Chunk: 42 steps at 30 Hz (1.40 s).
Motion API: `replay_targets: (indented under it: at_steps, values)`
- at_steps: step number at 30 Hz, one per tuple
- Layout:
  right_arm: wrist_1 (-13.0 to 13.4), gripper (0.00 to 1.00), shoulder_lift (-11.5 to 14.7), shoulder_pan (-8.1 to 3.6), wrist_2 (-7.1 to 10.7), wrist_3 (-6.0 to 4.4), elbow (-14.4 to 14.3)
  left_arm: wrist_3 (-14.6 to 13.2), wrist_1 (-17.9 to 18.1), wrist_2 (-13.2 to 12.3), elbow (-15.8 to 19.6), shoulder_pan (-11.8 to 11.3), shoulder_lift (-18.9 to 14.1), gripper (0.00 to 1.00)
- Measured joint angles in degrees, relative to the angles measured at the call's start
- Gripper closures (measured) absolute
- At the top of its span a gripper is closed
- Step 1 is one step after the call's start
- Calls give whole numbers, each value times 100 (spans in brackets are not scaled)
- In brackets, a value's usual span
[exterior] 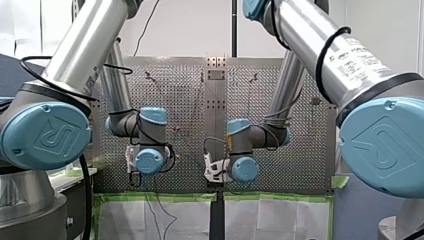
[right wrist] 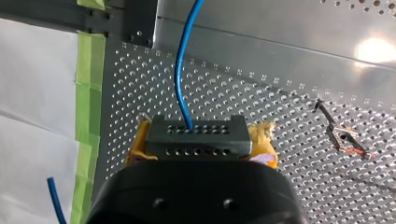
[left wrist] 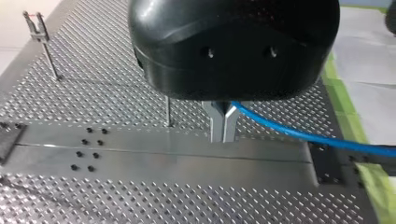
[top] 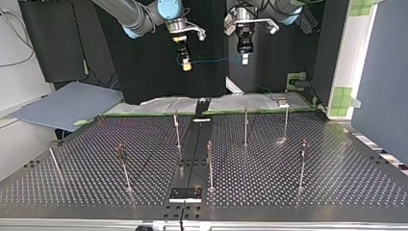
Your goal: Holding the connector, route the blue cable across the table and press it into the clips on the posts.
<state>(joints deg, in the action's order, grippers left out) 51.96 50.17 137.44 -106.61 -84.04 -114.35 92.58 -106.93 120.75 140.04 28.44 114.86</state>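
Two grippers up high near the taped edge of the counter (top: 327,192), both clenched. Right gripper (top: 186,64): soft yellow pads (right wrist: 264,142), a bit ragged, squeezed on two sides of the connector (right wrist: 196,137), a small dark grey block with flat faces and rows of little round holes. Blue cable (right wrist: 180,70), thin, round and smooth, out of the holed face of that block and away ahead of the gripper. One more bit of blue beside the gripper, over the white sheet (right wrist: 32,116). Left gripper (left wrist: 223,130): big round shiny black body, two thin metal fingers (left wrist: 215,121) pinched together on the blue cable, with the cable off to one side in a soft curve. In the top view, a short blue stretch from one gripper to the other, almost level, well above the counter. Counter of grey metal, full of tiny holes in neat rows, with a smooth flat strip (left wrist: 163,158) down the middle and a few black screws in it. Several thin metal posts (top: 246,126) upright on the counter, well apart from each other, some with a small clip (left wrist: 36,23) on top. Cable apart from every post and clip. One post near the left gripper's fingers, a little behind them. Another clip, with a bit of red, off to one side of the right gripper. Green tape (right wrist: 86,70) along the counter's edge, white sheet past it. Lots of open room between the posts and above them.
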Motion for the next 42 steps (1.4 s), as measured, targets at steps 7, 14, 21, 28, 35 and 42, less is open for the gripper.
replay_targets:
  at_steps: [7, 14, 21, 28, 35, 42]
  values:
    - [-359, 100, 31, -2, -10, 0, 3, -3, 13, -46, 326, -145, 3, 100]
    - [-713, 100, 33, -2, -10, 0, 4, -3, 14, -48, 534, -152, 4, 100]
    - [-819, 100, 64, -11, -2, -11, 35, -47, 41, -91, 505, -111, 48, 100]
    - [-1053, 100, 330, -54, 91, -257, 299, -63, -152, -359, 274, 15, -51, 100]
    - [-1363, 100, 665, -98, 410, -592, 635, 154, -549, -288, 89, -34, -444, 100]
    - [-1690, 100, 994, -114, 738, -837, 964, 182, -897, -20, 70, -41, -791, 100]
